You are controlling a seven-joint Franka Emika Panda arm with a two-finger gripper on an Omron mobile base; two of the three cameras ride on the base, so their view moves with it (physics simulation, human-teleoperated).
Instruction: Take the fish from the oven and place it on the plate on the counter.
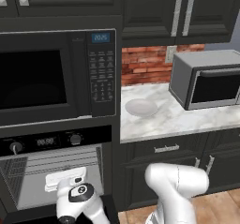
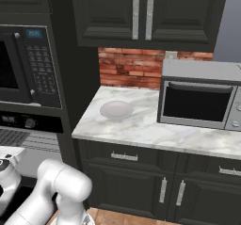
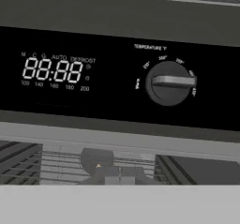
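My pincer (image 3: 112,175) is pressed fully shut, empty, inside the open oven (image 1: 56,141) above its rack; the plate (image 1: 140,107) sits bare on the counter (image 1: 187,117).

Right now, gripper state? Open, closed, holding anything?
Gripper: closed, at the open oven mouth below the control panel; whether it holds anything cannot be told.

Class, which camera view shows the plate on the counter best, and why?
The right base view: the plate sits near centre, unobstructed, on the counter. The left base view also shows the whole plate, further to the side. The hand view faces the oven.
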